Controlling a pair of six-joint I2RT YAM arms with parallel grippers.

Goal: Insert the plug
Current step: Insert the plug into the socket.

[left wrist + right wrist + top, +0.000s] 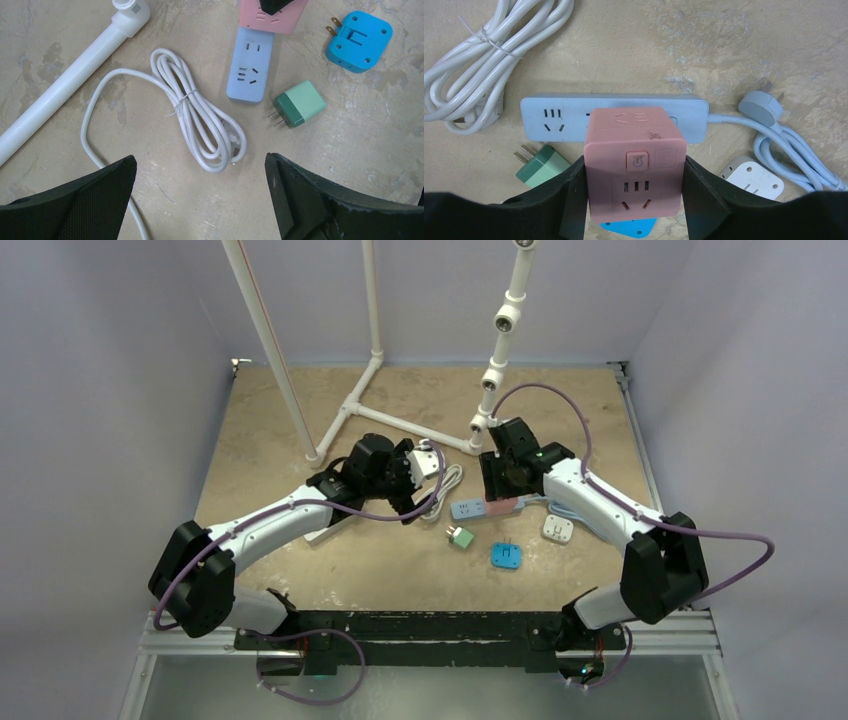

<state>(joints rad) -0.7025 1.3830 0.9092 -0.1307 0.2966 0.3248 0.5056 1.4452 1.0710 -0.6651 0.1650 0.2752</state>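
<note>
My right gripper (634,165) is shut on the pink cube plug (634,145), one finger on each side. The cube has a power button and sockets on its face. It sits over the middle of the pale blue power strip (554,120), which lies flat on the table. Its prongs are hidden, so I cannot tell how deep it sits. From above, the cube (507,505) shows at the strip's (467,509) right end. My left gripper (200,162) hangs open and holds nothing. It is just short of a tied white cable coil (200,110), with the strip (250,65) beyond.
A green charger (300,103) and a blue adapter (360,40) lie near the strip. A white adapter (751,180) and the strip's blue cord with its grey plug (761,107) lie to the right. A white pipe frame (400,425) stands behind.
</note>
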